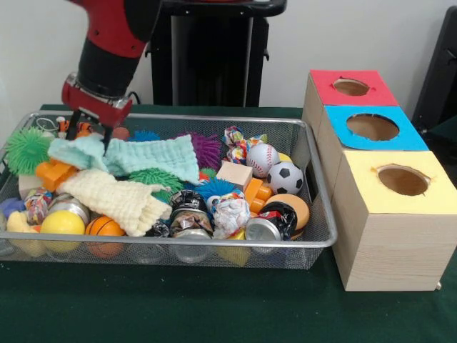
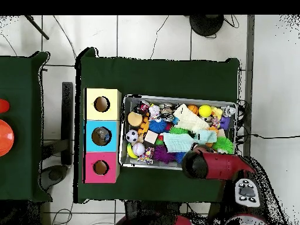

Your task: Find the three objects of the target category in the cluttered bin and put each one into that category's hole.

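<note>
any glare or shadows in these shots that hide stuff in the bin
Front view: even light, small glints on the metal cans; the arm hides part of the bin's back edge, left of centre. Overhead view: the arm covers the bin's lower right edge; the gripper is hidden there.

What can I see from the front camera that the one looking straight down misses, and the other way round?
Only the front view shows the tool dipping toward the mint cloth. Only the overhead view shows the floor tiles and a second table beside this one. Both show the wire bin of toys and the red box, blue box and yellow box.
</note>
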Available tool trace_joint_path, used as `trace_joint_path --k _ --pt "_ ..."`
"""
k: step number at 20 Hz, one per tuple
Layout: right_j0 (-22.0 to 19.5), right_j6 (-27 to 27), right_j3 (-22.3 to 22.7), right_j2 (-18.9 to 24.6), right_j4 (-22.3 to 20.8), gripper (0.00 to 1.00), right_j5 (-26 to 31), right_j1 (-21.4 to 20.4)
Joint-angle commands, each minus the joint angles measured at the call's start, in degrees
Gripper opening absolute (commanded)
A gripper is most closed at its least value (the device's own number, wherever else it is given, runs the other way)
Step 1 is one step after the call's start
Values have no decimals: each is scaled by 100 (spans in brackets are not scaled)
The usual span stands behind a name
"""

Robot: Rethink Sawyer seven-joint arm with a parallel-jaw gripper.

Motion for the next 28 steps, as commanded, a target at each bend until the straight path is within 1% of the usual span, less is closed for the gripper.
trace_joint_path --k 1,3,5,9,12,15,16,17,18,19,21,24,26,27,28 --pt "-764 -272 -565 1352 -141 100 125 1131" --pt "-1171 -538 -485 1902 -9 100 513 1174" --pt "-1295 -535 -439 2122 105 100 728 1162" --pt "-1004 -144 -483 1987 261 100 945 1120" --pt "-1057 -183 -597 2098 414 100 1392 1112" --pt "-981 -210 -609 1964 390 100 1634 885" --pt "-1097 -259 -469 2022 373 100 1600 735" --pt "-1186 -314 -359 2038 417 100 1752 551" --pt "-1266 -373 -175 2018 444 100 1897 268" --pt "-1348 -495 -20 2019 498 100 2174 -56" --pt "-1581 -713 457 2115 671 100 2670 -773" --pt "-2203 -1186 1053 2658 1158 100 3594 -1637" --pt "-2184 -1132 1047 2517 1295 100 4163 -2007" --pt "-2108 -1061 965 2377 1227 100 4254 -2080" --pt "-2043 -1036 827 2273 1007 100 4054 -1979"
